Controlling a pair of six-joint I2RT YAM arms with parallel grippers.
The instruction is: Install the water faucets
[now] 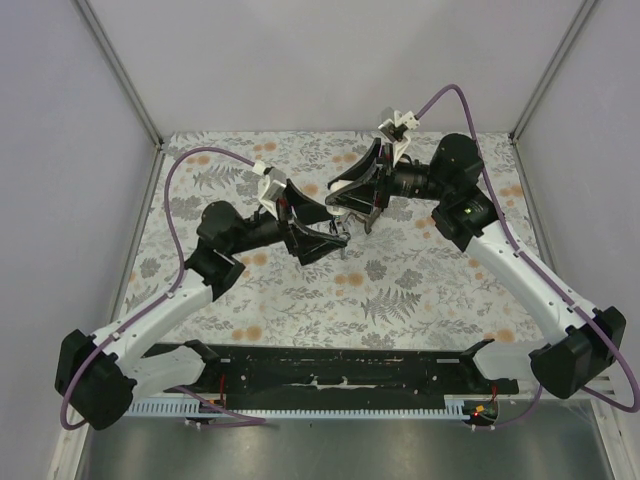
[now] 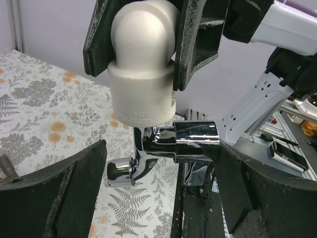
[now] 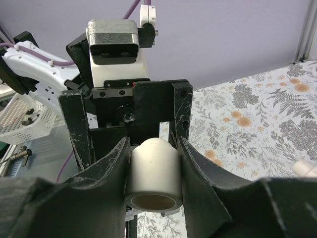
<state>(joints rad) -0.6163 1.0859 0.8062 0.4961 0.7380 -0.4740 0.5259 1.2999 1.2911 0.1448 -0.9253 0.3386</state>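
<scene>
The floral-patterned tabletop spreads under both white-and-black arms, which reach inward from the near corners and meet above its middle. The left arm angles up from the left and the right arm bends back from the far right, so the two hands sit nose to nose, well above the surface. The right hand is closed narrow on a white plastic elbow fitting, one black finger pressed on each flank, the fitting's open end facing its own camera. The left hand is spread fairly wide, and the small shiny chrome metal faucet spans the gap between its fingers, spout end against one and barrel end against the other, so it holds the faucet lengthwise. The faucet sits near the elbow fitting, not joined to it. A short white plastic cylinder lies on the tabletop at the edge of the right wrist view, partly cut off.
</scene>
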